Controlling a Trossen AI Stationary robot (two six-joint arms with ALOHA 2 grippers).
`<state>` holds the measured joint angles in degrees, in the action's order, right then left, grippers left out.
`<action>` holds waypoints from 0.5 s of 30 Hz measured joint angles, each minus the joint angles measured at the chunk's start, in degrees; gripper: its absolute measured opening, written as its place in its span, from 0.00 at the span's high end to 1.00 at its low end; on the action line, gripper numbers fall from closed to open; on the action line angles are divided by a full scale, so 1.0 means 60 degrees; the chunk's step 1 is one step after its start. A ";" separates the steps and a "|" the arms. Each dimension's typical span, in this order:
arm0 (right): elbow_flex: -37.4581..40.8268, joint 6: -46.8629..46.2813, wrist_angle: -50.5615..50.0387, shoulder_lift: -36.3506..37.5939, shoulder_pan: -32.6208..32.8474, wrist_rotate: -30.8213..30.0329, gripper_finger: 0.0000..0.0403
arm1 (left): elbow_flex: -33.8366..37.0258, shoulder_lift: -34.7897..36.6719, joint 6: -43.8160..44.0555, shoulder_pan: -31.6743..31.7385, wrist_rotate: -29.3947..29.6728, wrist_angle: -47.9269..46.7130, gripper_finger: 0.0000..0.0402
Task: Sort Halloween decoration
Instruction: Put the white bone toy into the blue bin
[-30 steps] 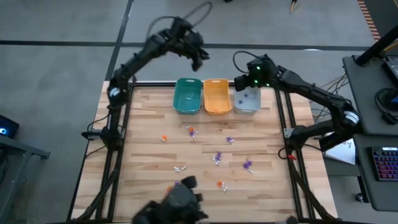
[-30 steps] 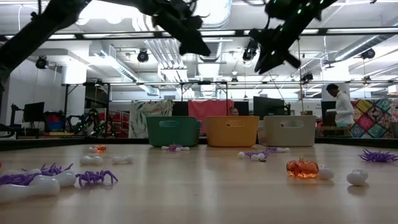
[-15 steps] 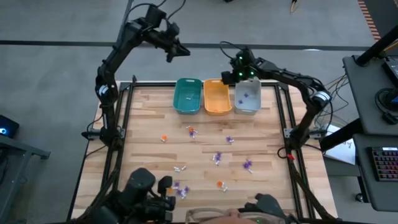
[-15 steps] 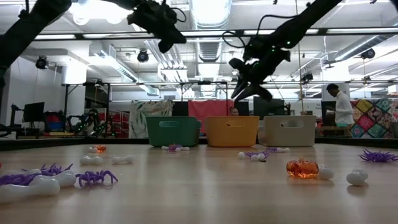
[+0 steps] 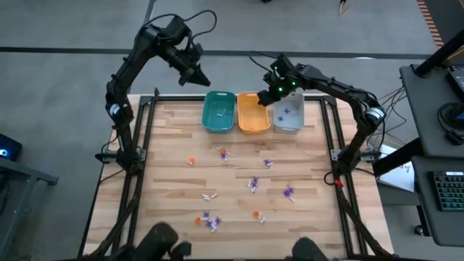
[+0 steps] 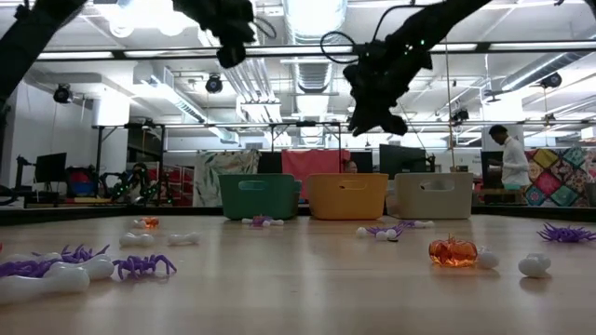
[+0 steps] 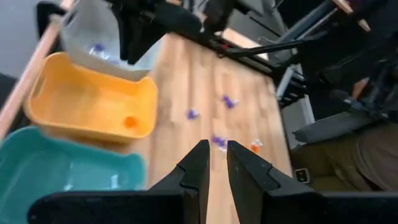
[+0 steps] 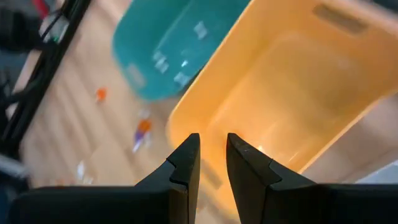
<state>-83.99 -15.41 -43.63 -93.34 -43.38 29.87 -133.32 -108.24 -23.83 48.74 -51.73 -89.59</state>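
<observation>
Tiny orange, purple, white Halloween decoration (image 5: 253, 184) scattered loose across the tabletop, some in bins

Light butcher-block wooden table (image 5: 167, 138) in a black frame. Far edge, side by side: teal bin (image 5: 218, 111), orange bin (image 5: 252, 112), grey bin (image 5: 288, 112) — adjacent walls touching or nearly so. Scattered over the near and middle boards: Halloween decoration (image 5: 253, 184) — small purple spiders, white pieces, orange pumpkins, mostly apart from one another.
</observation>
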 joint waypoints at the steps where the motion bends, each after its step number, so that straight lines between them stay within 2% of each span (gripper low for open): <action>1: 0.0000 0.0000 -0.0225 0.0101 0.0162 0.0043 0.83 | 0.0080 0.0212 0.0130 -0.0158 0.0005 -0.0018 0.90; 4: 0.0007 0.0003 -0.0971 0.0400 0.0701 0.0071 0.83 | 0.0439 0.0851 0.0417 -0.0658 0.0166 0.0025 0.90; 8: 0.0008 0.0070 -0.1812 0.0660 0.1561 0.0067 0.83 | 0.1551 0.1808 0.1401 -0.1418 0.1445 0.0763 0.90; 13: 0.0021 0.0210 -0.2498 0.0750 0.2721 0.0024 0.83 | 0.4233 0.3719 0.3135 -0.2370 0.1859 0.3360 0.90; 15: 0.0038 0.0209 -0.2636 0.0768 0.3146 0.0014 0.83 | 0.5568 0.4565 0.4053 -0.2785 0.2516 0.4658 0.90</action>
<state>-83.76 -14.16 -59.45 -88.73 -24.50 29.96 -99.91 -80.85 0.49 32.03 -36.64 -61.64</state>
